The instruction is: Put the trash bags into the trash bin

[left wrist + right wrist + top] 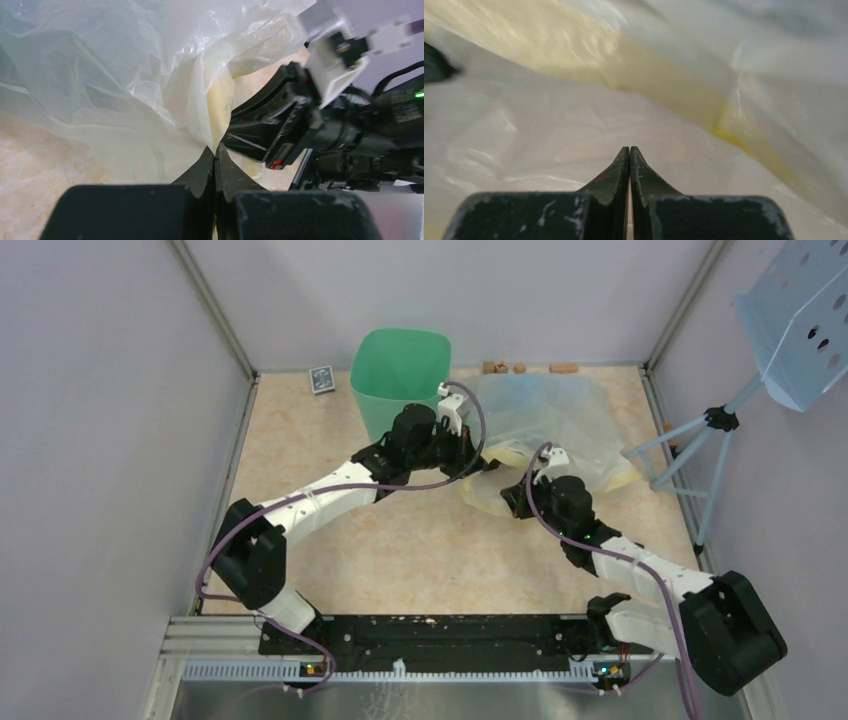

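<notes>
The mint-green trash bin (400, 375) stands upright at the back of the table. No black trash bags show in any view. Right of the bin lies a heap of clear and yellowish plastic bags (565, 420). My left gripper (487, 464) reaches past the bin's front to the heap's left edge. It is shut there on a pinch of clear bag film (150, 100), which runs to a point at my left gripper (215, 151). My right gripper (512, 500) is at the heap's near edge. In its wrist view my right gripper (630, 150) is shut over whitish film (549, 130); no pinch shows.
A small dark card box (321, 379) lies left of the bin. Brown cork-like pieces (503, 367) sit along the back wall. A pale blue perforated tray (800, 320) on a tripod (700, 450) stands at the right. Grey walls enclose the table.
</notes>
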